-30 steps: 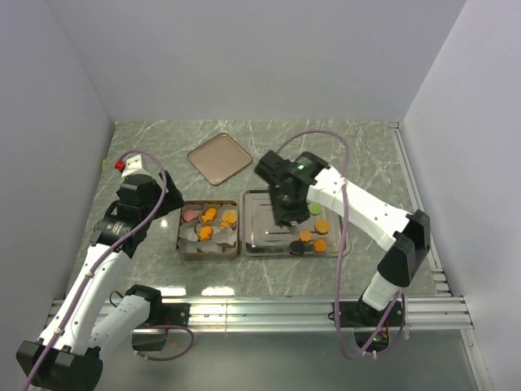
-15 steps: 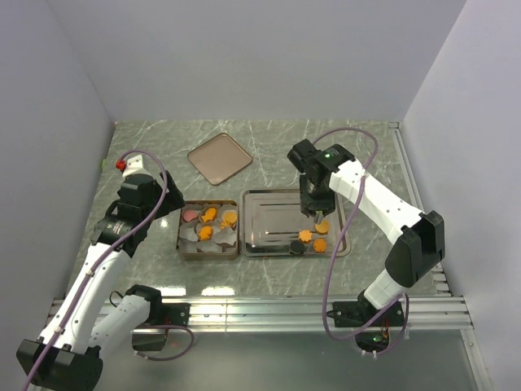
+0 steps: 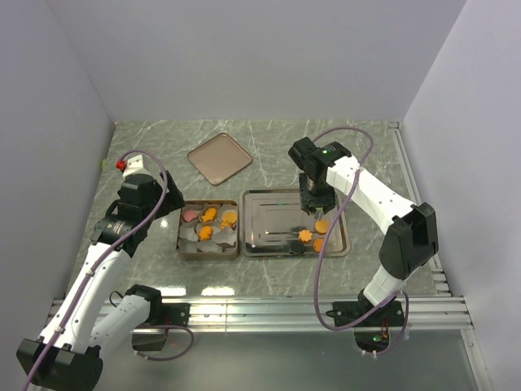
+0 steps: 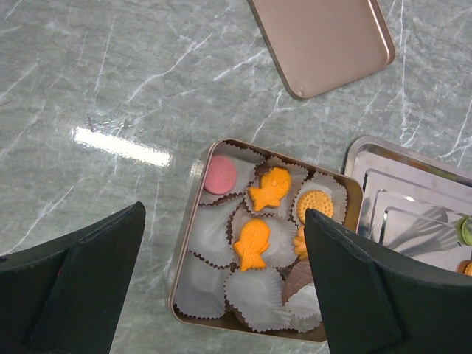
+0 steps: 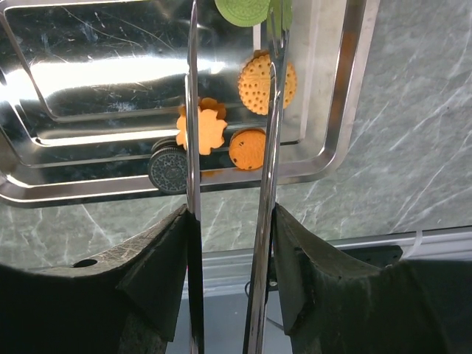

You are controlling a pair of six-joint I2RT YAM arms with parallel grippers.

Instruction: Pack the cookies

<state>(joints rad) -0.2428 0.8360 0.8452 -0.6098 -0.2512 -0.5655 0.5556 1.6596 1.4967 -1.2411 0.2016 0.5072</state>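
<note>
A square tin (image 3: 182,241) lined with white paper cups holds a pink cookie (image 4: 219,174), two orange fish cookies (image 4: 270,187) and an orange round (image 4: 315,205). On the steel tray (image 3: 260,213) lie orange cookies (image 5: 267,82), a dark cookie (image 5: 168,168) and a green cookie (image 5: 243,9). My right gripper (image 5: 232,221) is shut on metal tongs (image 5: 193,110), whose blades stand apart and reach over the tray to either side of the green cookie; their tips are out of view. My left gripper (image 4: 221,295) is open and empty in the air to the left of the tin.
The tin's copper lid (image 3: 220,158) lies flat behind the tin and tray. Grey walls close in the table on the left, back and right. A metal rail (image 3: 260,309) runs along the near edge.
My right arm has swung with the tongs from the tray's left part to its right part, over the green cookie. The left arm has not moved.
</note>
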